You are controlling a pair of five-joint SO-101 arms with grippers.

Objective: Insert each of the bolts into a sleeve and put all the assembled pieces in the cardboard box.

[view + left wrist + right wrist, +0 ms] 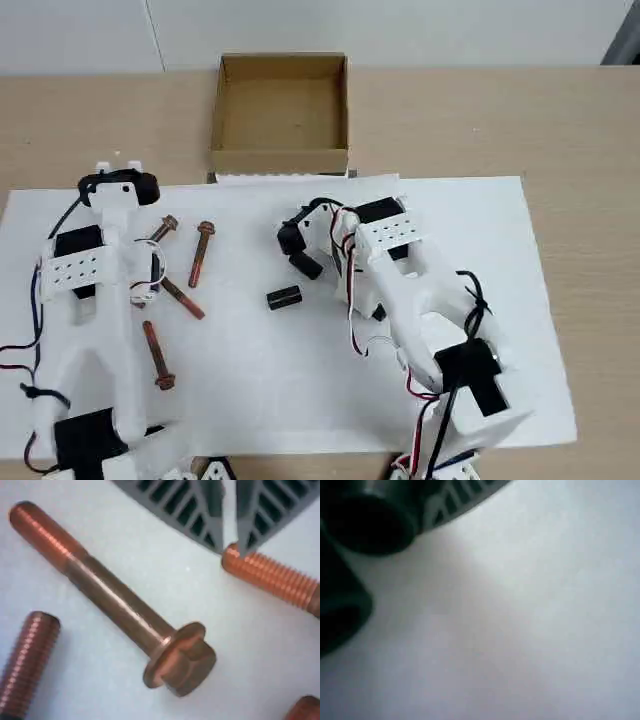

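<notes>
- A cardboard box (215, 110) is noted at the far side of the table (580, 120), open at the top. It is set against the far edge of a white sheet (480, 220).
- Five copper bolts are recorded loose on the sheet beside the left arm (95, 300). One bolt (163, 228) is nearest the box, a second (202, 253) is just beside it, a third (183, 297) lies below them, a fourth (157, 355) is nearest the arm's base, and a fifth is mostly hidden under the arm. None is fitted into a sleeve.
- The left claw (231, 549) is seen low over the sheet. Its jaws are drawn almost together, with a thin slit between them, and nothing is held.
- The tips of the left claw are placed at the threaded end of a bolt (272, 580); contact cannot be confirmed.
- In the left wrist view a whole bolt (115, 605) is seen lying flat, with a flanged hexagon head. The threaded shank of another (25, 672) is seen near it.
- Three black sleeves are found on the sheet. One sleeve (284, 297) lies alone between the two arms, a second (305, 264) is just beside the right claw (312, 232), and a third (289, 238) is at its tip.
- The state of the right claw cannot be told. In the right wrist view two dark sleeves (370, 525) are seen close against it.
</notes>
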